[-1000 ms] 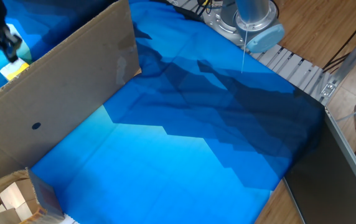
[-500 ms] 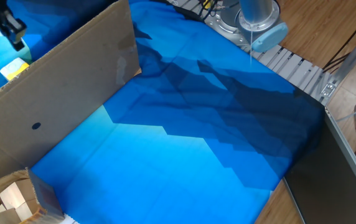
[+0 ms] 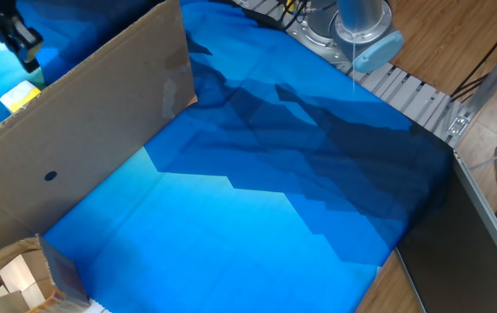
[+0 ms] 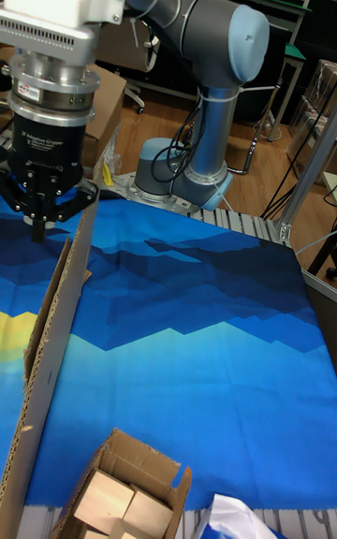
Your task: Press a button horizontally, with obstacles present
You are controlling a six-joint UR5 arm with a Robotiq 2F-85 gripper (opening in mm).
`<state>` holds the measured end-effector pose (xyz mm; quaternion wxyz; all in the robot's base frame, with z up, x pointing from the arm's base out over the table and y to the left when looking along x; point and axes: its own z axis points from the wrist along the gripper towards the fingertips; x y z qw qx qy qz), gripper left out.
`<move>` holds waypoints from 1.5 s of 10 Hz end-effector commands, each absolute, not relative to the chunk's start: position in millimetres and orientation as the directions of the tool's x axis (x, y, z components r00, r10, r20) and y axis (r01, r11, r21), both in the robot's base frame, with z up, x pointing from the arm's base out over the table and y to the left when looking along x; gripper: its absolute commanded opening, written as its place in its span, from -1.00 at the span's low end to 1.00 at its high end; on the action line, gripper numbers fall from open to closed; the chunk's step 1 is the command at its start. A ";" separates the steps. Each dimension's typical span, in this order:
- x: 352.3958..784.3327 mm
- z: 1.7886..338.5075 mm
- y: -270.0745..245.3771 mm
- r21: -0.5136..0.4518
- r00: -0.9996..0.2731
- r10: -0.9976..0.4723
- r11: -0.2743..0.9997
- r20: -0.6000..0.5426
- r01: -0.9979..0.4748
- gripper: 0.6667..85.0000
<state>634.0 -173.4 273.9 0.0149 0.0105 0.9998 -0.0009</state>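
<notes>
The button [image 3: 20, 96] is a small yellow block with a white face. It sits behind the top left part of the obstacles, a long brown cardboard panel [image 3: 101, 122] with a small dark round spot [image 3: 50, 176]. My gripper [image 3: 29, 59] hangs just above and behind the button, apart from it, on the far side of the panel. In the tall fixed view the gripper [image 4: 39, 226] points down beside the panel's edge [image 4: 51, 342], its dark fingers meeting in one tip. The button is hidden in that view.
A blue cloth [image 3: 257, 191] covers the table. An open cardboard box with wooden blocks [image 3: 18, 283] stands at the near left corner. The arm's base [image 3: 353, 26] is mounted at the far edge, with a metal rail [image 3: 422, 100] beside it.
The gripper has drawn back up and away from the yellow button, which it was nearly touching a second ago. The button and the panel have not moved.
</notes>
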 end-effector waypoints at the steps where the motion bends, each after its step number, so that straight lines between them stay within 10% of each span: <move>1: 640.6 277.8 -147.2 0.098 -0.997 -0.045 0.994 -0.059 -0.050 -0.99; 5: 661.1 280.3 -142.3 0.101 -0.982 -0.118 0.986 -0.147 -0.134 -0.99; 10: 619.7 376.5 -79.2 0.082 -0.999 0.012 0.997 -0.029 0.010 -0.99; 15: 637.0 340.7 -23.4 0.045 -0.991 0.106 0.994 -0.085 0.102 -0.99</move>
